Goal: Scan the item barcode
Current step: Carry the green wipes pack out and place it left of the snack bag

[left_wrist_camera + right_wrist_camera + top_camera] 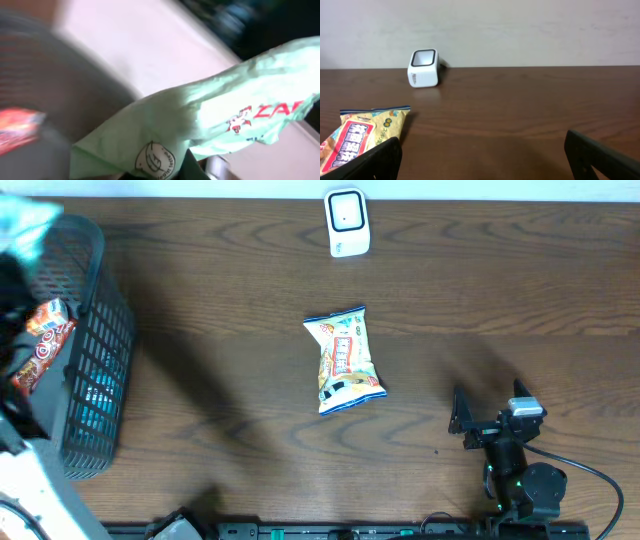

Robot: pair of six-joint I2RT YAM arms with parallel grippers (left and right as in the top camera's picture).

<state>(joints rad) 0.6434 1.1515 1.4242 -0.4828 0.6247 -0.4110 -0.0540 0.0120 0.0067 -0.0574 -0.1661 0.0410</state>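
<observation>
The jaws of the left gripper (172, 172) are shut on a pale green packet (215, 112), which is held up over the black basket (95, 360) at the table's left end. The jaws of the right gripper (485, 160) are spread wide, with nothing between them, low over the wooden table (200, 300). A yellow snack bag (345, 360) is laid mid-table, and a white scanner (347, 222) is stood at the far edge.

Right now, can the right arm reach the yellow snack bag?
Probably yes. The right gripper is open, and only bare table lies between it and the snack bag, ahead to its left.
</observation>
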